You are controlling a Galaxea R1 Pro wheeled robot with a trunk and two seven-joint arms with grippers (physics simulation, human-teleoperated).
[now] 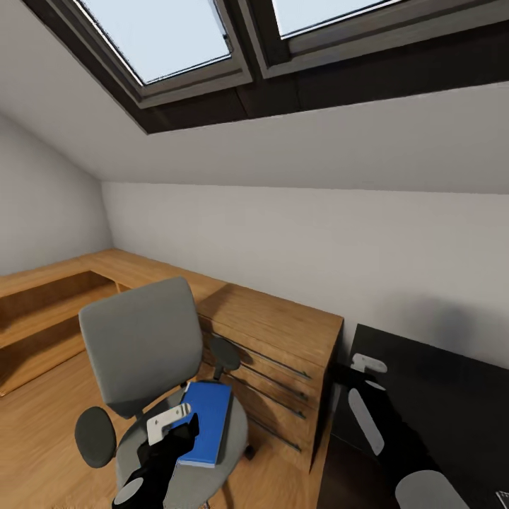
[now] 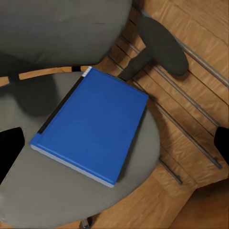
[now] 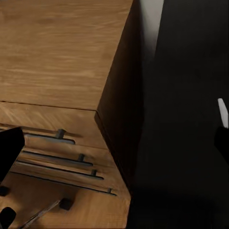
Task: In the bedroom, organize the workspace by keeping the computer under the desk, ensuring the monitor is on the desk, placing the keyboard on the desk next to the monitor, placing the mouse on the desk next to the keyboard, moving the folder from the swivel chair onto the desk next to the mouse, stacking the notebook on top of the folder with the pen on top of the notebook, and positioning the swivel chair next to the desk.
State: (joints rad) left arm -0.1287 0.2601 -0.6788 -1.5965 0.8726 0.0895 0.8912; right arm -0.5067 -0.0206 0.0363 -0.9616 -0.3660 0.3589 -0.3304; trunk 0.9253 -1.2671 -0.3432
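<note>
The blue folder (image 1: 210, 418) (image 2: 93, 126) lies flat on the grey seat (image 2: 43, 200) of the swivel chair (image 1: 141, 343). My left gripper (image 1: 172, 433) (image 2: 114, 145) hovers open just above the folder's near edge, with nothing between its fingers. At the right, the desk (image 1: 438, 382) (image 3: 191, 119) shows its glossy black top. My right gripper (image 3: 114, 143) is open above the gap between the desk and the wooden dresser. A slim white stick (image 3: 223, 112), which looks like the pen, lies on the desk beside one fingertip.
The light wooden dresser (image 1: 276, 332) (image 3: 62, 47) with long bar handles stands right behind the chair and against the desk. The chair's black armrests (image 1: 95, 437) (image 2: 160, 45) flank the seat. A low wooden shelf (image 1: 42, 311) runs along the left wall under the skylights.
</note>
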